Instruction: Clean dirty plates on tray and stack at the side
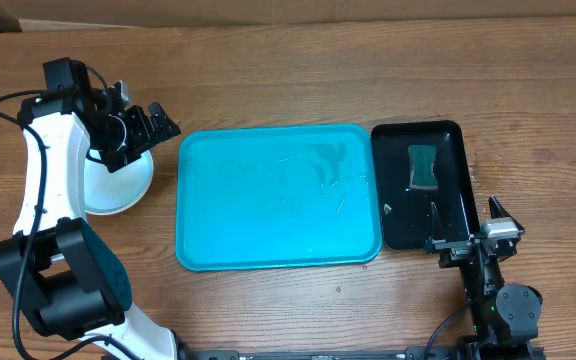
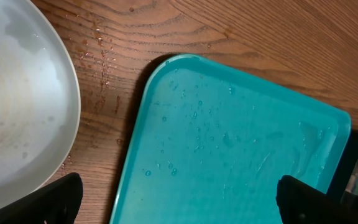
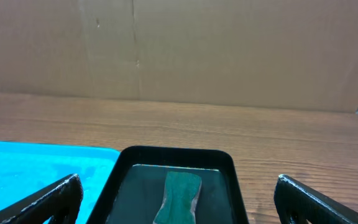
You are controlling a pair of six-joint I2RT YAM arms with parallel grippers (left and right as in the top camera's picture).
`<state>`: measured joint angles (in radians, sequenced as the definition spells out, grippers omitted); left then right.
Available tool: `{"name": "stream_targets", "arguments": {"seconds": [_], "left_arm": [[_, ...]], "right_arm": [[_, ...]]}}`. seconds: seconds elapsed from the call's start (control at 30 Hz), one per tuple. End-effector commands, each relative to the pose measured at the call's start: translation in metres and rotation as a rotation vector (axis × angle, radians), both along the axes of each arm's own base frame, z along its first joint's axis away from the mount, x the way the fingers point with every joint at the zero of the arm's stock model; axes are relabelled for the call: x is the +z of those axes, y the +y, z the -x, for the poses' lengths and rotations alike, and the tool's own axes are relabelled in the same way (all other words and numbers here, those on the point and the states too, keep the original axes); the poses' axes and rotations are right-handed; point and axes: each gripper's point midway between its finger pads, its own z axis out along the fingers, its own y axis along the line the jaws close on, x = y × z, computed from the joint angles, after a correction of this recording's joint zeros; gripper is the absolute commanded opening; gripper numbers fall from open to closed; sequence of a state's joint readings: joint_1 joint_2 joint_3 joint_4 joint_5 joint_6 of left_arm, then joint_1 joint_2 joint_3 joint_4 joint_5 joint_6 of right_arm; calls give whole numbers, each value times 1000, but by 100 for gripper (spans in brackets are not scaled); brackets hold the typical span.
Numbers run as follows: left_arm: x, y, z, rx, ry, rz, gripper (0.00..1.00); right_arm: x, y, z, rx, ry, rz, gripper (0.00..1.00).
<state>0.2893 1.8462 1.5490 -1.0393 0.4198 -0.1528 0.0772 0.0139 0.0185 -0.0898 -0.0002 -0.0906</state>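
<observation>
The turquoise tray (image 1: 278, 197) lies mid-table with nothing on it but water drops; it also shows in the left wrist view (image 2: 241, 149) and at the left edge of the right wrist view (image 3: 36, 165). A white plate (image 1: 118, 185) sits on the table left of the tray and shows in the left wrist view (image 2: 17, 106). The pale blue and yellow-green plates are not visible. My left gripper (image 1: 140, 126) is open and empty, above the plate's right edge and the tray's left rim (image 2: 179, 202). My right gripper (image 1: 465, 214) is open and empty at the front right (image 3: 176, 199).
A glossy black tray (image 1: 455, 150) lies right of the turquoise tray, with a green sponge (image 1: 424, 166) in it, seen also in the right wrist view (image 3: 179, 193). Water drops spot the wood between plate and tray. A cardboard wall stands behind the table.
</observation>
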Motion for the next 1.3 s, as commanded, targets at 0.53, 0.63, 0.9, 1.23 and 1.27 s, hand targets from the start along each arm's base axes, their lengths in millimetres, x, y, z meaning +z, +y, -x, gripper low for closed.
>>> {"name": "stream_targets", "arguments": {"seconds": [0.53,0.63,0.9,1.23,1.27], "left_arm": [[122,-24,23,-67,-311,-258,100],[167,-40,43,-90,-443,-276,100],[240,-62,113,-106,-682,-315,100],[185,-55,183,-7,-778,-351,100],[178,-55,186,9,-808,-352,100]], "right_arm": [[-1,-1,0,-4,-7,7,100],[-1,-1,0,-5,-7,7,100],[-1,-1,0,-4,-7,7,100],[-1,-1,0,-4,-7,7,100],[-1,-1,0,-4,-7,7,100]]}}
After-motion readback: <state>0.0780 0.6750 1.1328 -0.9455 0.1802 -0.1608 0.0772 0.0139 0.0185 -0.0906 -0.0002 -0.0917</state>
